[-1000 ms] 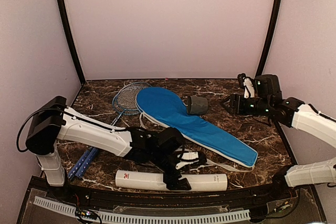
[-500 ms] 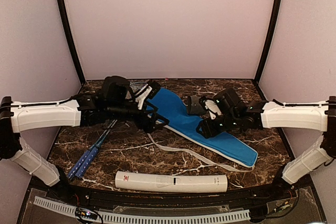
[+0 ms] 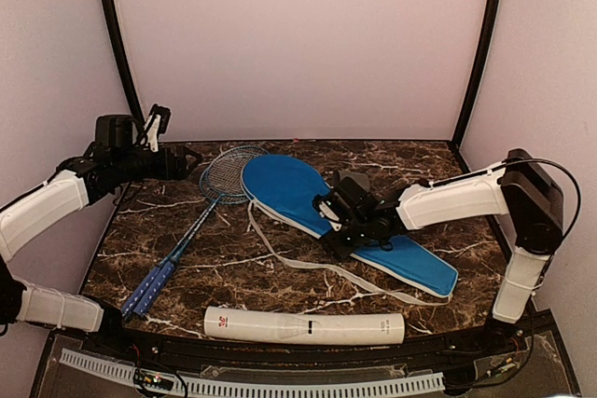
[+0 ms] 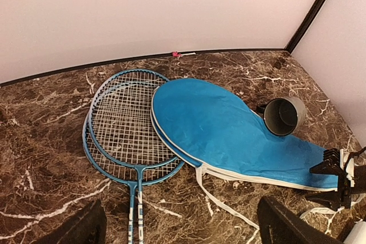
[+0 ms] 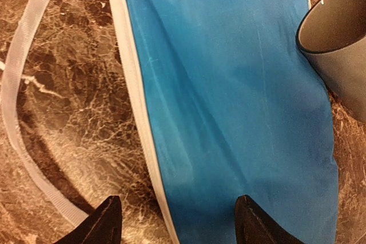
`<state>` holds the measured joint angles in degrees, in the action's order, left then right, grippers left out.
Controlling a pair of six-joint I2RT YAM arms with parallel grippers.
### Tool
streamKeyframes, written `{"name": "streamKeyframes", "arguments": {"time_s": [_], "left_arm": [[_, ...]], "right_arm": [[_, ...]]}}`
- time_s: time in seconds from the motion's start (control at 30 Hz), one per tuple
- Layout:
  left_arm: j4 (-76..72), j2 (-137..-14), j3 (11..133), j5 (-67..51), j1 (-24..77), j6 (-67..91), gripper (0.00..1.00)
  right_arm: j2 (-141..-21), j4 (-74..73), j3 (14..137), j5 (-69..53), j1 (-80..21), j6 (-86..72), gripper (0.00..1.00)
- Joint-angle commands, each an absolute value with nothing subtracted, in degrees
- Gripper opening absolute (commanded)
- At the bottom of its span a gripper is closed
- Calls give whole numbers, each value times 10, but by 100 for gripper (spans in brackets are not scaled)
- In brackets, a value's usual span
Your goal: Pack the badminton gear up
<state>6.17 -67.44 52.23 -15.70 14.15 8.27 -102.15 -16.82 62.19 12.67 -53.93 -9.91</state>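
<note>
The blue zip bag [image 3: 298,195] with white trim lies flat across the middle of the table. Two blue rackets [image 3: 221,179] lie stacked at its left, heads partly under the bag's edge [image 4: 123,121], handles pointing to the near left. A long white tube [image 3: 303,325] lies along the front edge. A dark grey mug lies on its side at the bag's back edge. My right gripper [image 5: 177,221] is open, low over the bag's white-trimmed edge [image 5: 229,84], holding nothing. My left gripper [image 4: 180,230] hangs open and empty, raised at the far left [image 3: 159,132].
A loose white strap [image 3: 308,263] trails from the bag toward the front. Black frame posts [image 3: 117,44] stand in the back corners against pale walls. A ribbed cable guard [image 3: 252,384] runs along the near edge.
My left arm has swung away from the bag's head to the far left corner and risen. My right gripper has slid a little left along the bag. The gear lies where it was.
</note>
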Motion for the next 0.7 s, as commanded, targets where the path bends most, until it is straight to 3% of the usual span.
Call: {"name": "streamKeyframes", "arguments": {"time_s": [0.0,0.1,0.2,0.37,0.47,0.67], "left_arm": [[81,-649,511,-148,139,67,94],[76,-641,506,-154,138,67,94],[78,-641,507,-154,139,68,94],[77,-636,504,-155,139,76,94],[75,-628,499,-148,139,76,94],[74,-615,493,-139,138,74,94]], "right_arm": [[-1052,-172,653,196,-546,-82,68],[-1072,-171,657,217,-549,-76,66],[-1091,-172,665,238,-549,-74,53],[-1095,-176,691,245,-549,-78,16],[-1082,-186,711,226,-549,-83,3],[-1043,-232,789,166,-546,-112,0]]}}
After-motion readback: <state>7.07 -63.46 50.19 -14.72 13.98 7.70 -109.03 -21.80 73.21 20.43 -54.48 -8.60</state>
